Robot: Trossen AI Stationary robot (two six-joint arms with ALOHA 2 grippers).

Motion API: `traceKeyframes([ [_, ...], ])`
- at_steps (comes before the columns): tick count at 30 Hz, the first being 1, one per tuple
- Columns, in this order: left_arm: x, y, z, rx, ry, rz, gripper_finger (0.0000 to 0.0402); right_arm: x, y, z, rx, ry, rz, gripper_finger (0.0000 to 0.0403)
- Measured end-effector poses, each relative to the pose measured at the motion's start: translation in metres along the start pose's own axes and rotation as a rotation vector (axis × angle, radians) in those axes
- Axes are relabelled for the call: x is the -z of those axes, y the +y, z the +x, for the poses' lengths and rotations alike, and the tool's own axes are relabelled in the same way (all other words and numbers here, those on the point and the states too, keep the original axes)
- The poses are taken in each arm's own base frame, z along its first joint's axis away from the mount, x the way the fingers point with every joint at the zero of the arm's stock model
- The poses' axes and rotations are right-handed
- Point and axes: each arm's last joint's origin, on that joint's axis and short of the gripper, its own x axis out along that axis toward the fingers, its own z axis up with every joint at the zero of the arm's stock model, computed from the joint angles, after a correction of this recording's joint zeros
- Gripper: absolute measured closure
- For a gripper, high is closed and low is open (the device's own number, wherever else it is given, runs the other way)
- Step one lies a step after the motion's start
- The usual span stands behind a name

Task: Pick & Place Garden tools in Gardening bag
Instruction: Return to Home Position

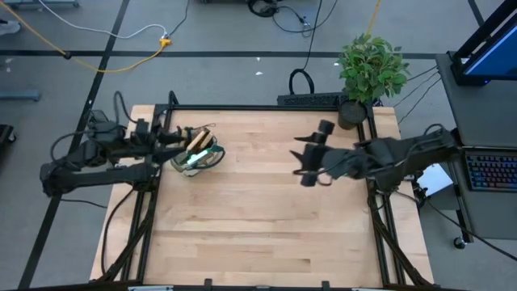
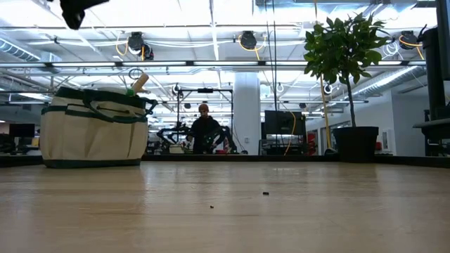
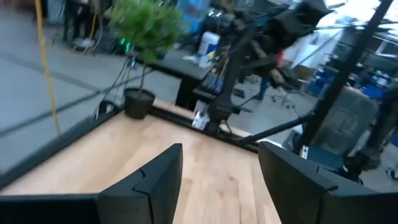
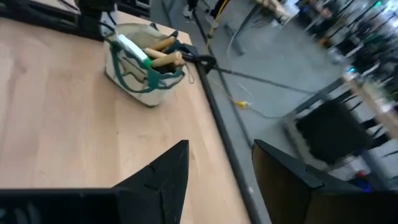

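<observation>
Gardening bag point(image 1: 198, 155), one in number, is seen upright near the bench's left edge, just beside and below the left gripper point(image 1: 184, 137), whose fingers are spread and empty. Two wooden handles point(image 4: 163, 51) and one slim pale green item are lodged inside, the handles tilted upward past the rim. Right gripper point(image 1: 300, 157), likewise spread, is held well apart, toward the bench's right edge.

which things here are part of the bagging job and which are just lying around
Part of the job:
gardening bag, on the left
wooden handles and a pale green item sticking out of it
left gripper next to the bag and right gripper right of centre, both open and empty

Just lying about:
potted plant, back right
keyboard, far right
person in the room behind
</observation>
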Motion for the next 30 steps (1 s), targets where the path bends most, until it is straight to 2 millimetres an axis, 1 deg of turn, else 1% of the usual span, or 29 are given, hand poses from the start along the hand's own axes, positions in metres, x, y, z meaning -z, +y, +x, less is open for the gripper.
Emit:
traceKeyframes([
  [3,-0.001,-0.002,-0.011,0.023,-0.043,0.056,0.0183,0.006,-0.013,-0.014,0.002,0.011,0.054,0.0236],
  [7,0.001,-0.004,-0.026,0.041,-0.070,0.105,0.0183,0.020,-0.028,-0.028,0.015,0.047,0.040,0.0236],
  [10,0.005,-0.004,-0.035,0.041,-0.073,0.114,0.0183,0.034,-0.037,-0.036,0.019,0.069,0.122,0.0236],
  [14,0.015,-0.001,-0.039,0.041,-0.078,0.135,0.0183,0.058,-0.042,-0.044,0.018,0.067,0.196,0.0236],
  [17,0.025,0.002,-0.037,0.037,-0.065,0.140,0.0183,0.081,-0.040,-0.047,-0.053,0.045,0.273,0.0236],
  [20,0.034,0.005,-0.036,0.046,-0.068,0.148,0.0183,0.102,-0.038,-0.050,-0.148,-0.043,0.344,0.0236],
  [25,0.044,0.007,-0.040,0.078,-0.116,0.187,0.0183,0.131,-0.036,-0.058,-0.312,-0.271,0.415,0.0236],
  [30,0.046,0.008,-0.036,0.095,-0.114,0.196,0.0183,0.156,-0.040,-0.070,-0.420,-0.512,0.457,0.0236],
])
